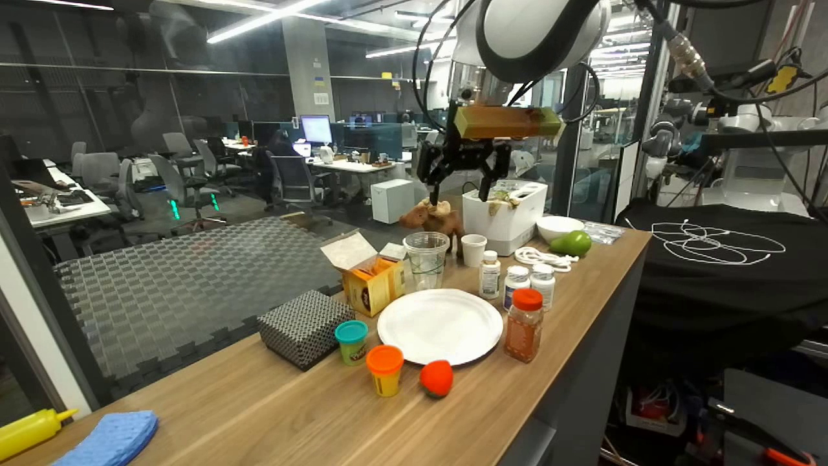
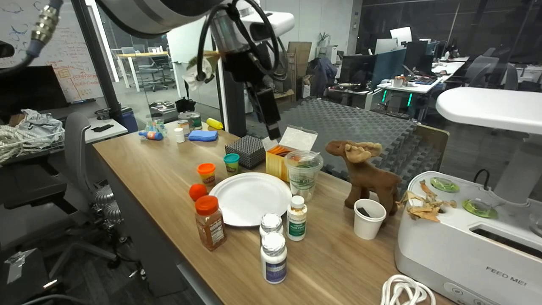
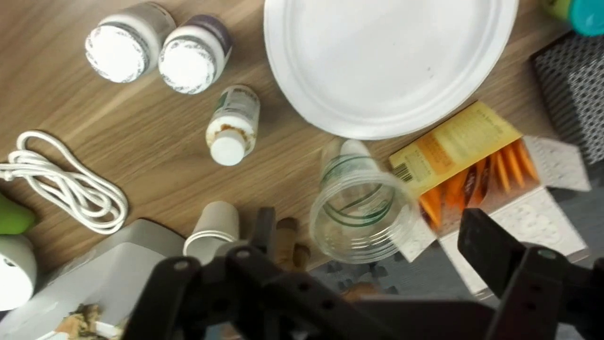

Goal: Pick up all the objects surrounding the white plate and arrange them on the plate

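Holding nothing, my gripper (image 1: 459,193) gaped; red-lidded jar (image 1: 524,329) near table's (image 1: 272,414) long edge looked slick, weighty, best pinched mid-body.

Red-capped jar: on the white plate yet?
No, in an exterior view the red-capped jar stands upright on the wooden table beside the white plate.

In an exterior view, the hand (image 1: 460,192) hangs, spread wide, high beyond the white plate (image 1: 440,327).
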### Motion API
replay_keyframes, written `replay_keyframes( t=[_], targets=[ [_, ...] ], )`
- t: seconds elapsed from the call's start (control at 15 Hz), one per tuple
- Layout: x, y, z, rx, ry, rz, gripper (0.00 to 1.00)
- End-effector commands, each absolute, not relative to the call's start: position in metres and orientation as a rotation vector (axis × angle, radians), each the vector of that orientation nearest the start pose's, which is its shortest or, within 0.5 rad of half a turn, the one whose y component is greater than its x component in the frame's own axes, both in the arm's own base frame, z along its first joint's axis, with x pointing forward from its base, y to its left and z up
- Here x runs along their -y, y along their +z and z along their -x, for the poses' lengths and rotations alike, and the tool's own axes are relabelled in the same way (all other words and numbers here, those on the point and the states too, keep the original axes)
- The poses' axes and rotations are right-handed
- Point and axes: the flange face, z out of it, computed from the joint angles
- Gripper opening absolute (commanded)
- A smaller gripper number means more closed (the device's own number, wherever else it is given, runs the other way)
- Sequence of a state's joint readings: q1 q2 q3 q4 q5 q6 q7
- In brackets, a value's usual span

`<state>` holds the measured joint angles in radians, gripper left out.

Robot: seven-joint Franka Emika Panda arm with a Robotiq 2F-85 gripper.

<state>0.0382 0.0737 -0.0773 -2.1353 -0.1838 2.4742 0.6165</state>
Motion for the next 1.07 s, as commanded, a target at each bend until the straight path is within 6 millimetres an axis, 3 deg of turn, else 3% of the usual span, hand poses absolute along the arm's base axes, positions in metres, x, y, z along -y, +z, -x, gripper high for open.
replay_keyframes(
  t=[0.0, 0.33, 0.53, 0.73, 1.0],
  targets=[
    [-0.035, 0.409, -0.555, -0.515, -0.463, 3.061, 1.00],
    [-0.124, 0.374, -0.557, -0.108, -0.324, 3.072, 1.00],
    [-0.162, 0.345, -0.571, 0.112, -0.234, 3.056, 1.00],
    [-0.178, 0.319, -0.594, 0.257, -0.173, 3.045, 1.00],
    [-0.176, 0.294, -0.627, 0.339, -0.099, 3.056, 1.00]
  ],
)
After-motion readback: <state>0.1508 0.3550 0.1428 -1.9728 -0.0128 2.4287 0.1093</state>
